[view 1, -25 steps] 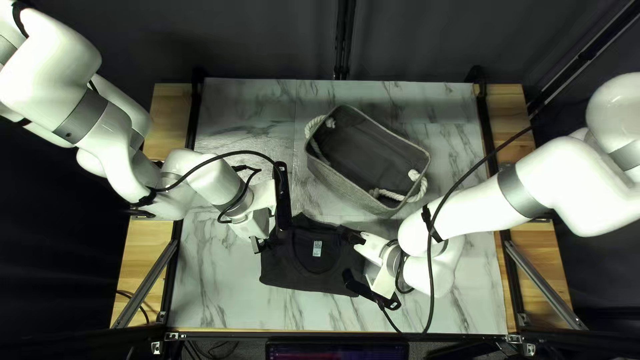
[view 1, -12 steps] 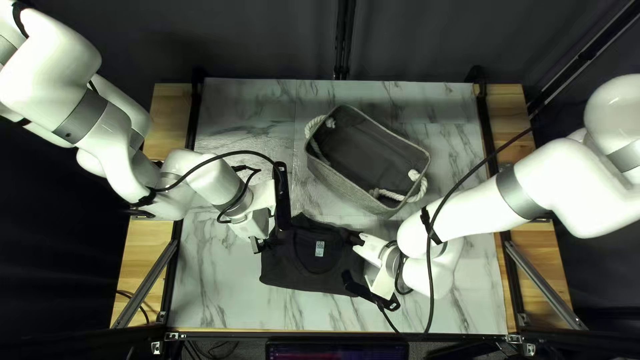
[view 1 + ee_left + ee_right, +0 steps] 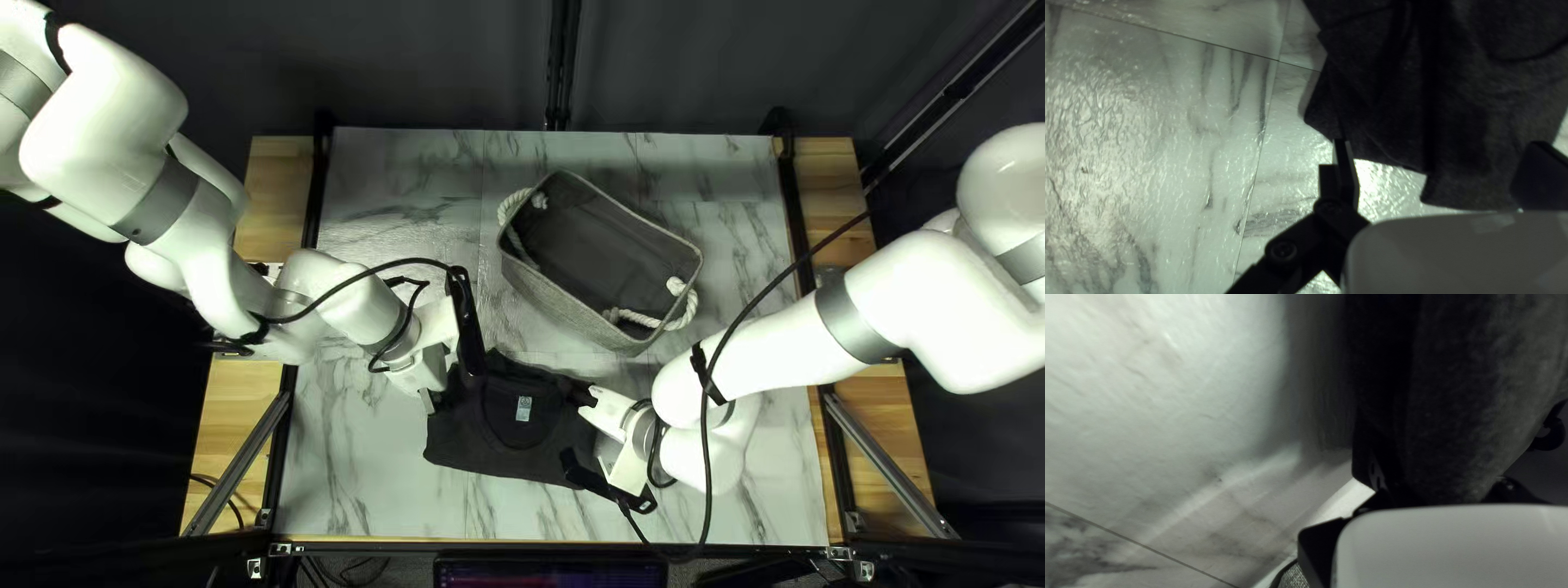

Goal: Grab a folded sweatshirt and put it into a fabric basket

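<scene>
The left tool [image 3: 1440, 147] is reaching, spread, at the folded sweatshirt [image 3: 506, 430], needing every layer before closing; whether the right tool [image 3: 1448, 457] is pinching, I cannot tell.

Extras?
Marbled tabletop [image 3: 359, 468]. Dark curtain [image 3: 435, 60] past far edge, black pole [image 3: 560, 65] upright mid-edge.
Sides?
Left wooden board [image 3: 234, 387], right wooden board [image 3: 893, 397], one per side edge. Left metal bar [image 3: 237, 468], right metal bar [image 3: 893, 468], slanting by near corners.
Near edge?
Screen [image 3: 550, 574] just beyond, middle.
</scene>
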You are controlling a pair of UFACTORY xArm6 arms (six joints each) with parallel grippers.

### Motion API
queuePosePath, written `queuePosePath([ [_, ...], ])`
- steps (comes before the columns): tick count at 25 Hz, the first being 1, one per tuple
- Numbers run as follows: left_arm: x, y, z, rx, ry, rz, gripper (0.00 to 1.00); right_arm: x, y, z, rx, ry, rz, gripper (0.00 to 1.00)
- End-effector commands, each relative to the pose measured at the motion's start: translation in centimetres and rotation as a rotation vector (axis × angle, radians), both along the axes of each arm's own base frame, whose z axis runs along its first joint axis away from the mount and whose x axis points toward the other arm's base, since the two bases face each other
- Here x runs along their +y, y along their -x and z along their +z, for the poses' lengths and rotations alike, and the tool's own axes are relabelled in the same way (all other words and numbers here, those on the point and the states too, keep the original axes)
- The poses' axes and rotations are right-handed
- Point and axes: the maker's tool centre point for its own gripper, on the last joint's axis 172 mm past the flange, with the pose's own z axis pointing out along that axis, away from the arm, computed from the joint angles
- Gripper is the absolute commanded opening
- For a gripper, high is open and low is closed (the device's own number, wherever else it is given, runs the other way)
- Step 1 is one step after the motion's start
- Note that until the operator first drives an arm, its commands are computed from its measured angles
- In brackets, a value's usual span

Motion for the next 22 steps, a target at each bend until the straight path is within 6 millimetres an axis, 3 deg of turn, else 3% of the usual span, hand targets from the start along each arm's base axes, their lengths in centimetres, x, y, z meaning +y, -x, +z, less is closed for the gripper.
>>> queuePosePath([
  [1, 0.0, -0.4, -0.6, 0.017, 0.01, 0.051, 1.0, 0.2, 0.0, 0.0, 0.004, 0.004, 0.002, 0.0],
  [22, 0.4, -0.1, -1.5, 0.075, 0.127, 0.008, 1.0, 0.7, -0.2, 0.1, 0.016, 0.016, 0.006, 0.0],
])
